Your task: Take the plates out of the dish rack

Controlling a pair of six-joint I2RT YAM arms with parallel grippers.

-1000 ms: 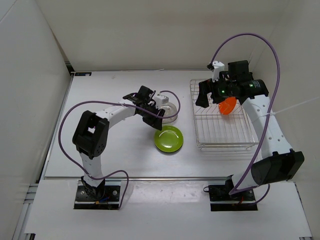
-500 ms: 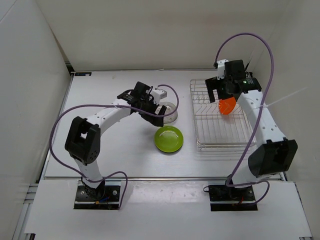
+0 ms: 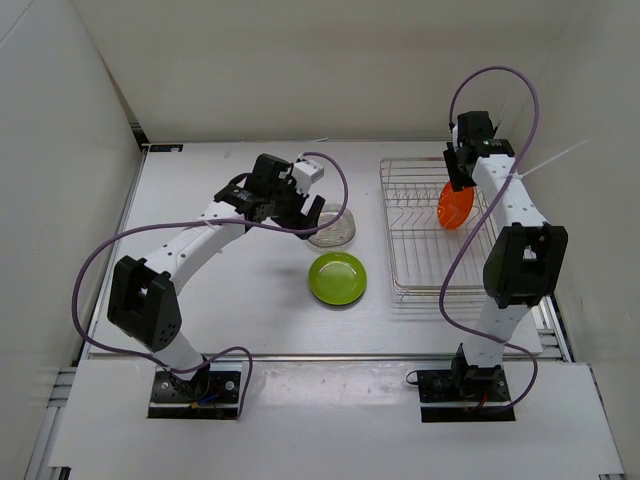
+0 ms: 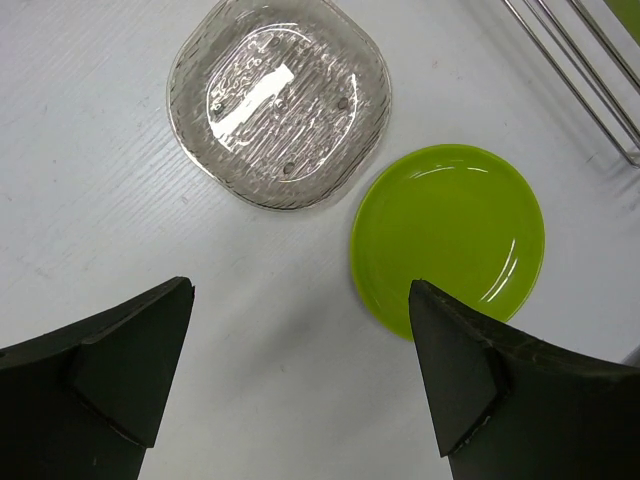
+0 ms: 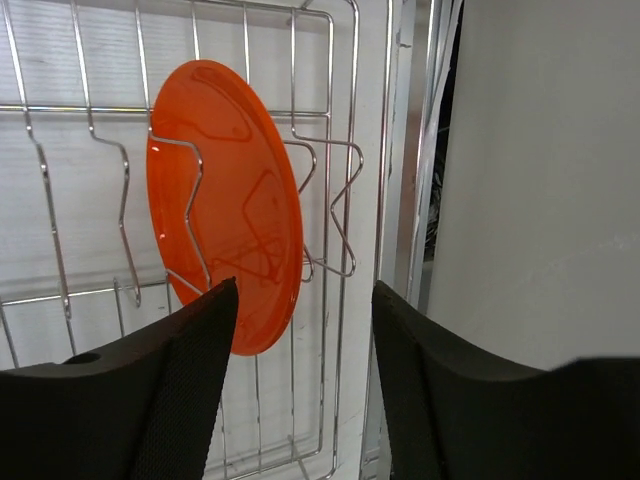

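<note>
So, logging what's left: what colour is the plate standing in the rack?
Orange plate; right wrist view shows it best.

Bright, even light leaves only soft, faint shadows. White glare streaks the clear plate (image 4: 250,95). Every view is sharp.

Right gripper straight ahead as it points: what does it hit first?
Probably the rim of the orange plate, which stands in the dish rack ahead of the right gripper; depth is unclear.
</note>
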